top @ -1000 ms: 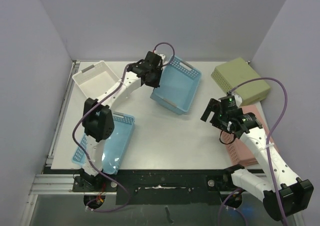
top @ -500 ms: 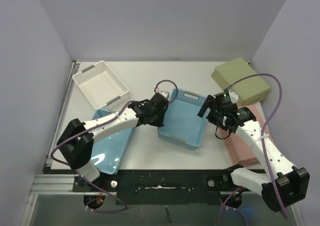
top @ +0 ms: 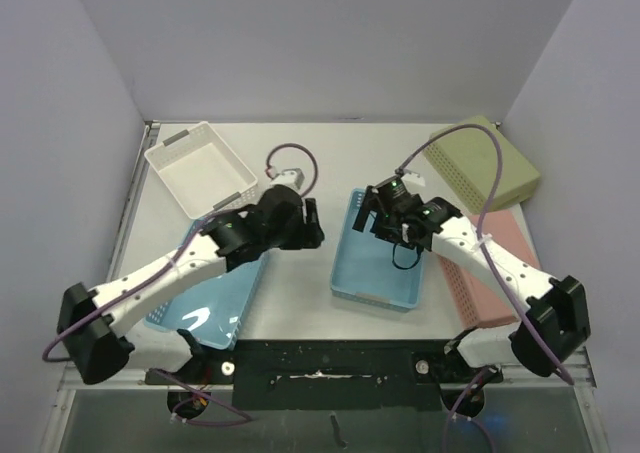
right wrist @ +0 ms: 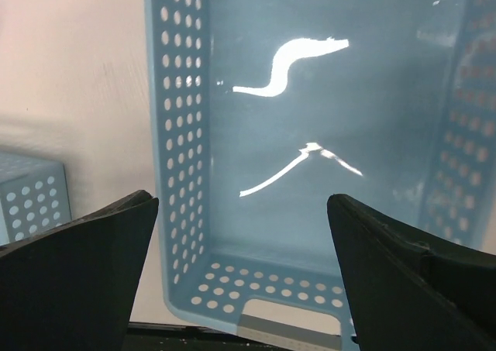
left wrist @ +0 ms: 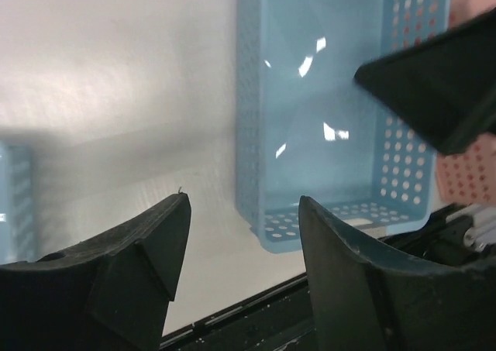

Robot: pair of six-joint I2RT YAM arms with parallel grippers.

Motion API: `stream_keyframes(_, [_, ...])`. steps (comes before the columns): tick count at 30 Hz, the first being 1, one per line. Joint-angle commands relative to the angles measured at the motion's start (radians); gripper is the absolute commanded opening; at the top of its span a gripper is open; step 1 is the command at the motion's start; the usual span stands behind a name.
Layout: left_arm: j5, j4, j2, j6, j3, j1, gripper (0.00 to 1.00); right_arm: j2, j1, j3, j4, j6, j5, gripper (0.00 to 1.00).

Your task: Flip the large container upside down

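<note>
Pale lilac walls (top: 330,43) close in the white table (top: 340,143) on three sides (an aluminium rail (top: 125,223) runs along its left edge) under soft, even light

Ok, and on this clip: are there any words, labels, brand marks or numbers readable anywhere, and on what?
None: no readable text in any of the three views.
The centre blue basket, second blue basket, white basket, green container and pink container show only plain perforated plastic.
The bright squiggles in the right wrist view are light reflections, not writing.
</note>
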State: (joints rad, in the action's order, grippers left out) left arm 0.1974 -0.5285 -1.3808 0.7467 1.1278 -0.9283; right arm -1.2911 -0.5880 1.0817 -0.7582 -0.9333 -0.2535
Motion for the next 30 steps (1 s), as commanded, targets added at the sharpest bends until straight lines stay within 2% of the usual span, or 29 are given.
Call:
stream_keyframes(1, [0.030,-0.110,0.218,-0.025,0.004,0.159,0.58,-0.119,-0.084,0.078,0.081,-0.054,-0.019,0.97])
stream_keyframes(7, [0.062,-0.225,0.374,-0.050,-0.009,0.308,0.60,-0.340,-0.169,0.225,0.065,-0.093,-0.079,1.00])
stream_keyframes(8, [0.060,-0.230,0.389,-0.049,-0.014,0.318,0.60,-0.369,-0.173,0.243,0.062,-0.099,-0.083,0.97])
stream_keyframes(11, [0.053,-0.239,0.417,-0.041,-0.031,0.323,0.60,-0.438,-0.176,0.272,0.056,-0.110,-0.077,0.75])
stream_keyframes(13, [0.054,-0.244,0.425,-0.039,-0.037,0.324,0.60,-0.462,-0.175,0.282,0.043,-0.121,-0.076,0.52])
stream_keyframes(14, [0.055,-0.245,0.429,-0.038,-0.039,0.323,0.60,-0.465,-0.177,0.282,0.040,-0.125,-0.073,0.36])
stream_keyframes(16, [0.060,-0.245,0.437,-0.041,-0.042,0.325,0.60,-0.458,-0.177,0.282,0.039,-0.128,-0.065,0.18])
stream_keyframes(19, [0.069,-0.244,0.445,-0.050,-0.041,0.328,0.60,-0.438,-0.177,0.310,0.043,-0.111,-0.040,0.02])
stream_keyframes(25, [0.058,-0.255,0.443,-0.074,-0.051,0.335,0.59,-0.394,-0.184,0.392,0.160,-0.043,0.121,0.00])
stream_keyframes(30, [0.109,-0.308,0.471,-0.085,-0.024,0.345,0.59,-0.373,-0.185,0.413,0.371,0.000,0.331,0.00])
